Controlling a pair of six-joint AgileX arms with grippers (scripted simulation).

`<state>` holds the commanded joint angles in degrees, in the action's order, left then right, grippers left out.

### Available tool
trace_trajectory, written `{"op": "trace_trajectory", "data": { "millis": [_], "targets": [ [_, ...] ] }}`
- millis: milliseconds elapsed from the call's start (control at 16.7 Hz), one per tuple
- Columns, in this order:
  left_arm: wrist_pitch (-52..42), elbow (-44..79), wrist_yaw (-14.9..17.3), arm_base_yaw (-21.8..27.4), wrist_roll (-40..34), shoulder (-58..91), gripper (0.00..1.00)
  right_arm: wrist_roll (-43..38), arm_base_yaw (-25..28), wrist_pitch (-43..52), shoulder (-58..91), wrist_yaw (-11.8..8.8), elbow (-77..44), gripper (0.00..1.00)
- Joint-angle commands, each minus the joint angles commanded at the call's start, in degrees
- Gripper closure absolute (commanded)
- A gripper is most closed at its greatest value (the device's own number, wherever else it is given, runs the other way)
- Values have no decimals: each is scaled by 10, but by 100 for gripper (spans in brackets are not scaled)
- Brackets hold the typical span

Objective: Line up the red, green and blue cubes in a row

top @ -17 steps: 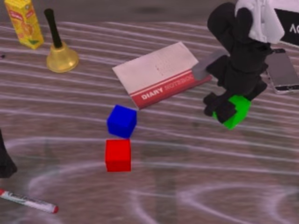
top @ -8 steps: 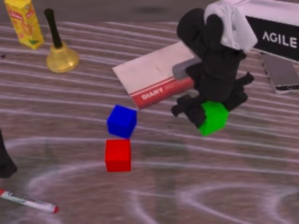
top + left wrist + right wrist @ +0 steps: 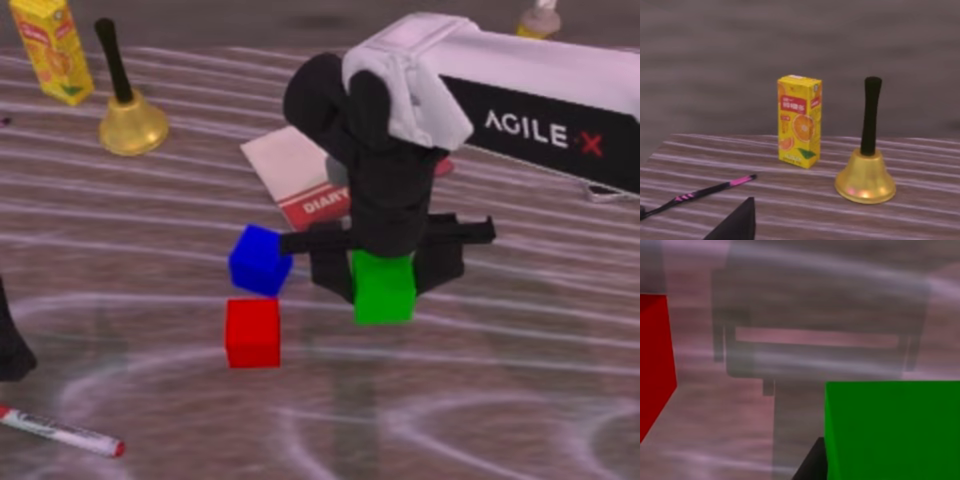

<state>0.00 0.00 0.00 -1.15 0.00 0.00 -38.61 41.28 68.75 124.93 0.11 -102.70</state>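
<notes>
From above, the right pincer (image 3: 384, 262) was clamped on the green cube (image 3: 384, 288), carried just right of the blue cube (image 3: 260, 259) and red cube (image 3: 252, 332), probably to extend their line; the left arm sat parked at the tabletop's (image 3: 500, 400) left edge. The left wrist view showed a juice carton (image 3: 800, 121), bell and thin black-and-pink object; its pincer's state I could not tell. The right wrist view showed the green cube (image 3: 892, 430) held above the tabletop, the red cube (image 3: 655, 360) beside.

The right arm (image 3: 540, 105) carries "AGILE·X" in white letters on its black side panel, the X in red. The red-and-white notebook (image 3: 300, 175) shows "DIARY" in white on its red band, the remainder covered by the arm. Print on the yellow juice carton (image 3: 800, 121) cannot be read.
</notes>
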Motion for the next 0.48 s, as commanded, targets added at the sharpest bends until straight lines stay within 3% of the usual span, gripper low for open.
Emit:
{"op": "trace_trajectory", "data": {
  "millis": [180,480],
  "targets": [
    [0,0,0,0,0,0,0,-53,20,1,-7,1,-4,100],
    [0,0,0,0,0,0,0,-60,19,0,-6,0,-3,100]
  ]
}}
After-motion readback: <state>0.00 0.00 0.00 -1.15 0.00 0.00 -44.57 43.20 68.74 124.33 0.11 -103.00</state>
